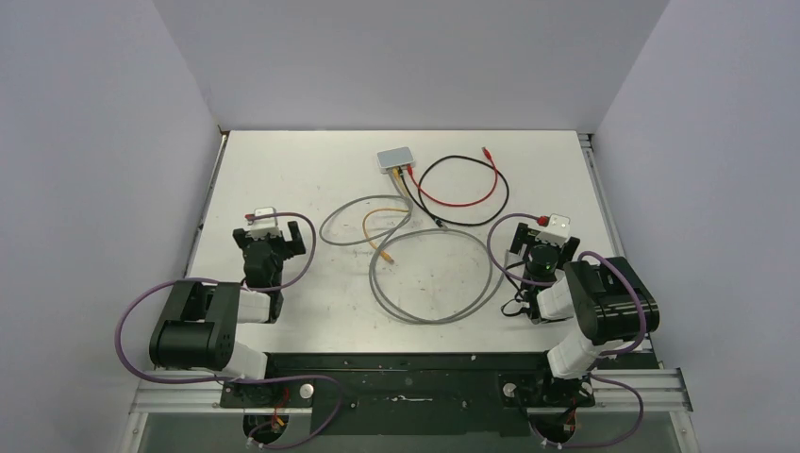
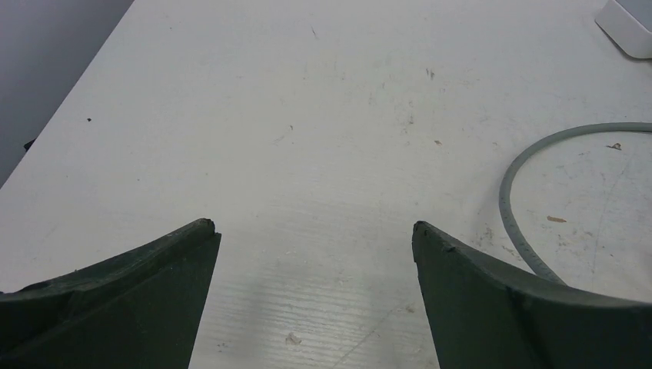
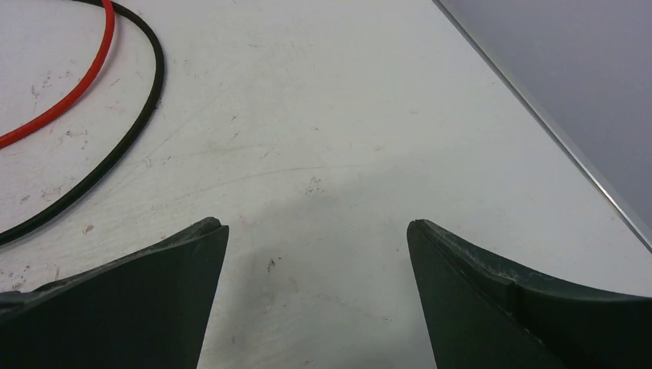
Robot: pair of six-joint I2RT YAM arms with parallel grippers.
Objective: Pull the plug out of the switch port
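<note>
Left gripper (image 2: 314,231) and right gripper (image 3: 317,224) both hang wide open, empty, well apart from the switch (image 1: 396,159) at the far table (image 1: 283,170) middle, plugs (image 1: 403,174) seated, pull not started.

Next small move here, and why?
Probably ease the left gripper toward the switch to brace it. It and the right gripper hang open, empty, well short of the switch, whose cables are plugged in.
</note>
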